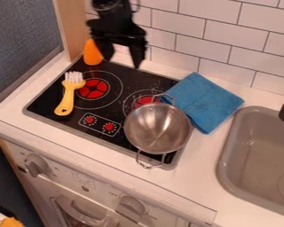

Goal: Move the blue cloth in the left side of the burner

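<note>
Black gripper (122, 54): hanging above the stove (48, 96), fingers standing wide, holding nothing. Blue cloth (205, 101): lying over the stove's right edge, beside the steel pot (158, 128). Hazards: pot handle possibly snagging a dragged fold; yellow brush (68, 94) possibly obstructing flat placement.

On my camera I have a white worktop (195, 179) with a black hob (46, 97) and a grey sink (226, 148) set in it. The blue cloth (205, 102) lies between them, overlapping the hob's edge. On the hob I see a steel pot (158, 128), a yellow brush (67, 94) beside the left burner (92, 89), and an orange object (92, 53) at the back.
</note>
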